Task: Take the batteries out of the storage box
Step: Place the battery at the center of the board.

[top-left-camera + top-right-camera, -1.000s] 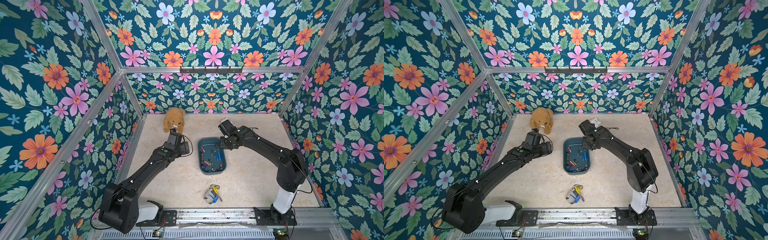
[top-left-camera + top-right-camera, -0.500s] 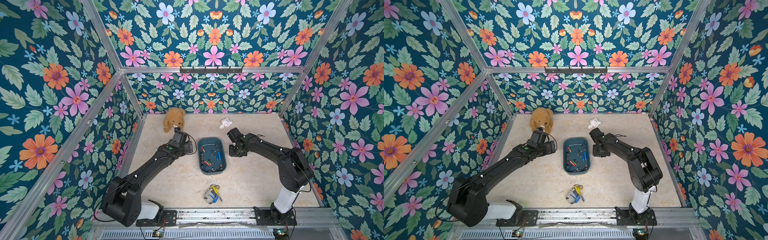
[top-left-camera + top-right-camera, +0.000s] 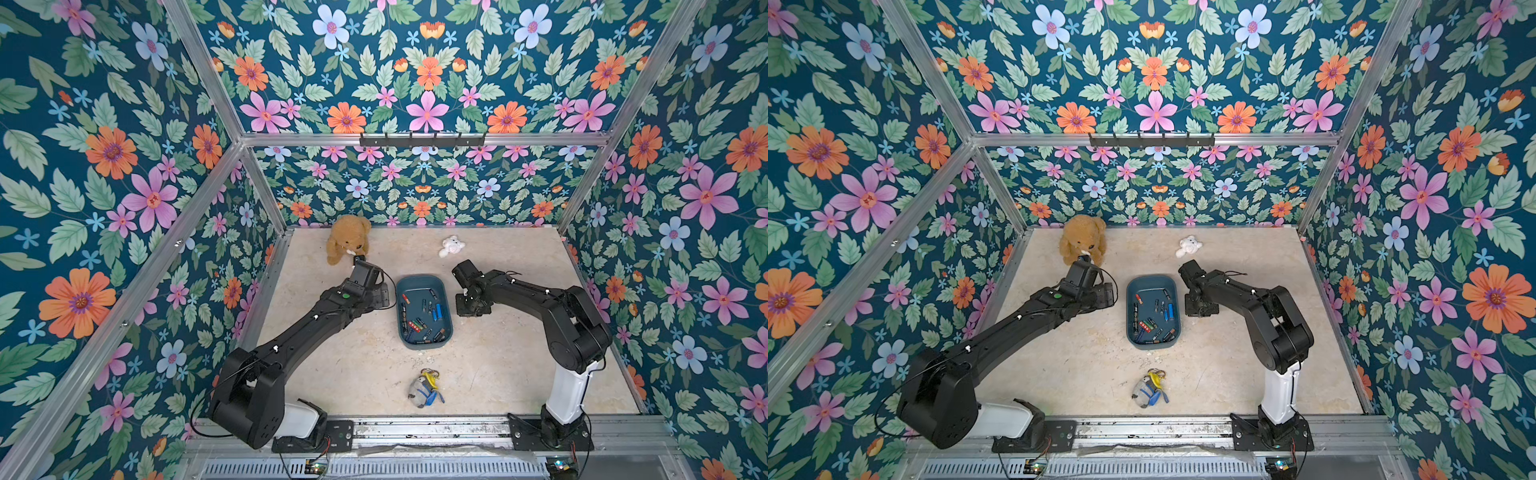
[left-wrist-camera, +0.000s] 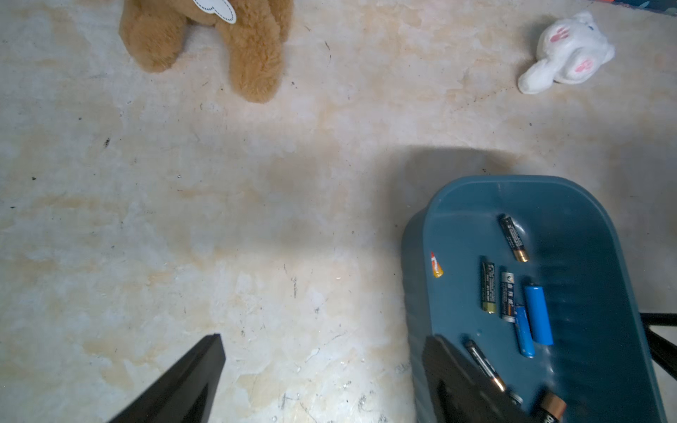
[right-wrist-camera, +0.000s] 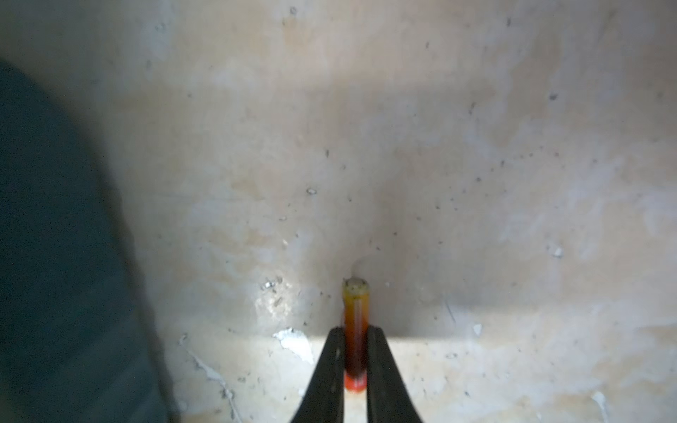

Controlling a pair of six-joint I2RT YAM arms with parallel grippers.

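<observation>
The teal storage box [image 3: 419,281] [image 3: 1152,281] lies mid-table with several batteries [image 3: 433,309] [image 3: 1165,311] loose inside, black, blue and red. My right gripper [image 3: 469,309] [image 5: 356,331] points down at the table just right of the box, shut on an orange-red battery [image 5: 355,315] whose end is at or near the tabletop. The box shows as a dark blur [image 5: 55,256] beside it. My left gripper [image 3: 380,297] [image 4: 326,340] is open at the box's left side. One finger overlaps the box wall [image 4: 586,256], close to a black battery and two blue batteries [image 4: 537,315].
A brown teddy bear [image 3: 348,239] [image 4: 252,55] sits at the back left, just behind my left wrist. A small white plush [image 3: 452,246] [image 4: 564,55] lies at the back. A grey-and-blue soft toy [image 3: 424,388] lies near the front rail. Floral walls enclose the table.
My right gripper has carried the orange-red battery from the box's far end to its right side and lowered it, uncovering the white plush. My left gripper has edged toward the box.
</observation>
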